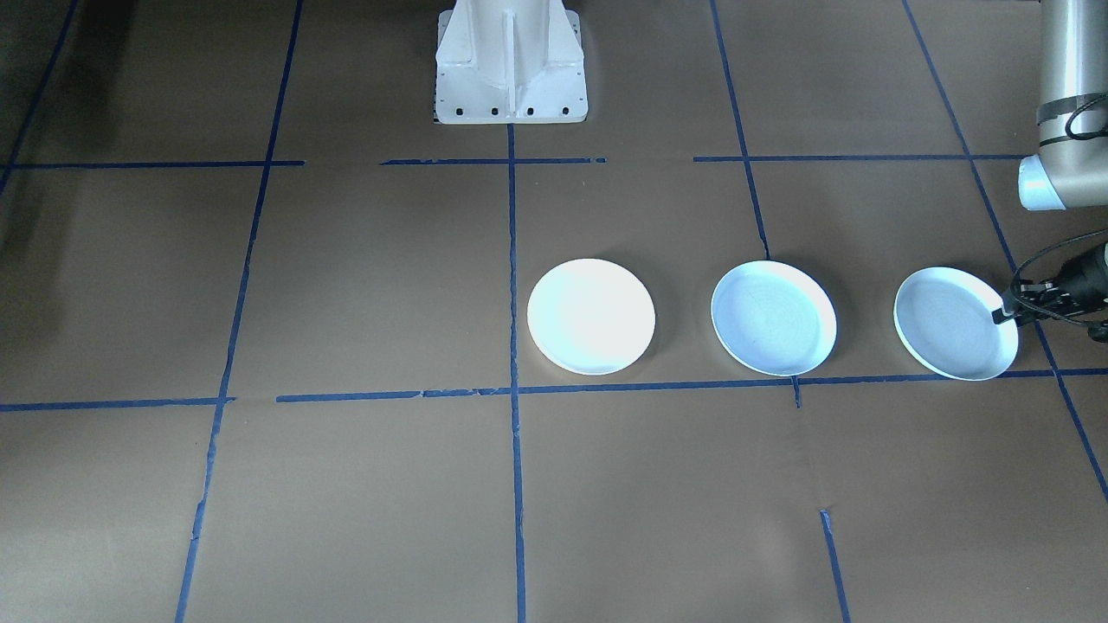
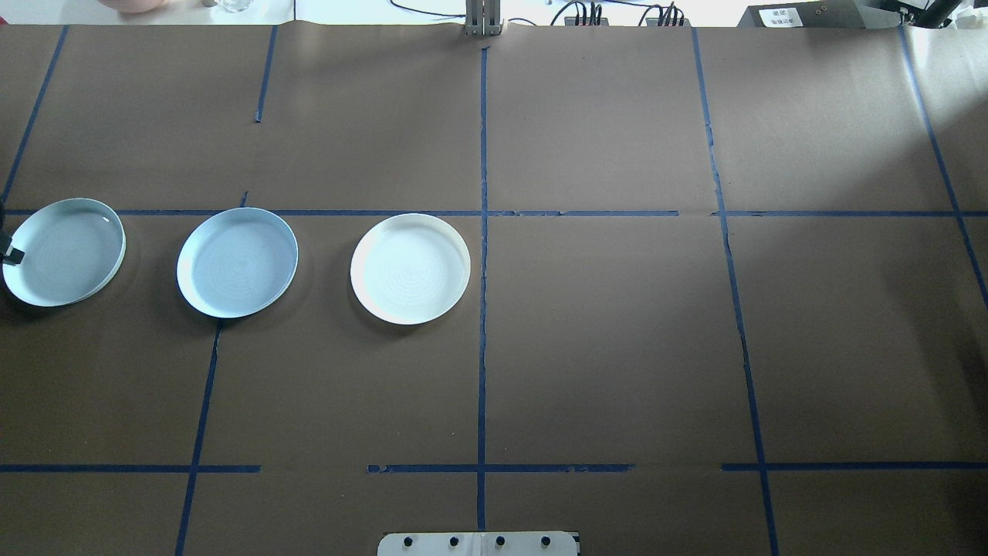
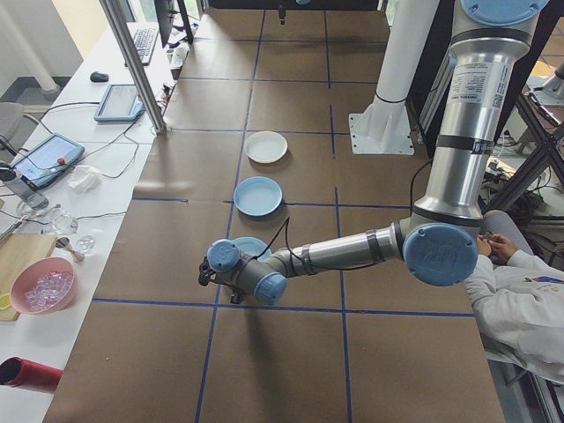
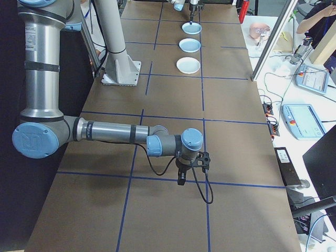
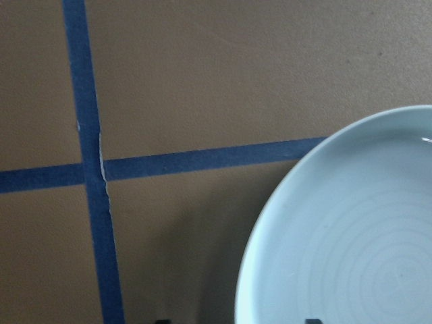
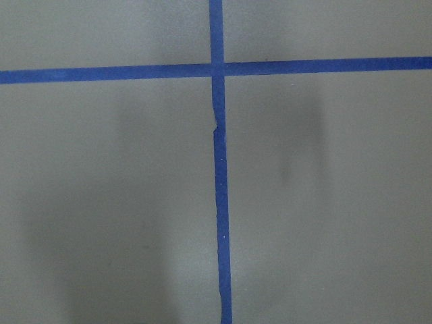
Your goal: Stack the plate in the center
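Outer plate [image 2: 64, 252]: a pale bluish plate with a raised rim, at the far left end of the row on the desk [image 2: 617, 347], near its edge on the robot's left.
Left gripper [image 1: 1006, 313]: at that plate's outer rim. In the front view one dark finger sits over the rim edge. Whether the fingers have closed on the rim cannot be told.
Center plate [image 2: 238, 262]: the matching bluish plate with faint rings, next along the row. It lies flat and apart from both neighbours. This is judged to be the stacking target.
White plate [image 2: 411, 268]: brighter and plainer, last in the row, just beside the middle tape line.
Right gripper [image 4: 192, 169]: well away from the plates, hanging over bare paper and tape. It shows only in the side view, where its fingers look open.
Handling: the plates look stiff, glazed and probably breakable, so likely slippery. The raised rim is the only hold, pinched across its thickness; an edge grip would probably let the plate tilt.
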`<state>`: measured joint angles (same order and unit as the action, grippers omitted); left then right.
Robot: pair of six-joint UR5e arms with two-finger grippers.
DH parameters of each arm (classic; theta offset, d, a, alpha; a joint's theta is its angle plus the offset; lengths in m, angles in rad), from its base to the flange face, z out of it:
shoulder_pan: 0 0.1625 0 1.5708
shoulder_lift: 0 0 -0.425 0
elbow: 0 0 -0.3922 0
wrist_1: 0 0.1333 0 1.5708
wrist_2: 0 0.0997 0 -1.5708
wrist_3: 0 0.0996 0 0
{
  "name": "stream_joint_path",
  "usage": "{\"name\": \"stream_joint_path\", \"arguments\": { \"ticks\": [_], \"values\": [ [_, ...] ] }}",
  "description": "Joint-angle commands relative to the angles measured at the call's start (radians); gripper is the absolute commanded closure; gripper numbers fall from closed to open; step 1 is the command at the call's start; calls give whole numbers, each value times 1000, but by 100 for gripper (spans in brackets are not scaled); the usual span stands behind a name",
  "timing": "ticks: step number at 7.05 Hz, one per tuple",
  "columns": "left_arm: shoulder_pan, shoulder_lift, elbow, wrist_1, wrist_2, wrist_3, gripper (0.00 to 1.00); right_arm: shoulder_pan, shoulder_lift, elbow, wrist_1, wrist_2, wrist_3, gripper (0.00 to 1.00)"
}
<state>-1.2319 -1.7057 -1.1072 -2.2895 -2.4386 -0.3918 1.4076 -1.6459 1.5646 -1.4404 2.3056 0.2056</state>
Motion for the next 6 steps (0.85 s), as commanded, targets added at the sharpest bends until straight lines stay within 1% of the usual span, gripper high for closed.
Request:
{"name": "stream_joint_path", "arguments": {
  "ticks": [1,2,3,4,5,6],
  "values": [
    [-4,14,-17,-2,-13,5,100,1,0,0,0,0,0,0],
    [-23,33,-61,-11,-52,11,100,1,0,0,0,0,0,0],
    [-49,85,-127,-12,-89,13,100,-1,0,0,0,0,0,0],
    [-58,98,-163,-12,-103,11,100,1,0,0,0,0,0,0],
    [-69,98,-166,-13,-167,11,100,1,0,0,0,0,0,0],
    [-69,81,-166,-15,-193,8,100,-1,0,0,0,0,0,0]
  ]
}}
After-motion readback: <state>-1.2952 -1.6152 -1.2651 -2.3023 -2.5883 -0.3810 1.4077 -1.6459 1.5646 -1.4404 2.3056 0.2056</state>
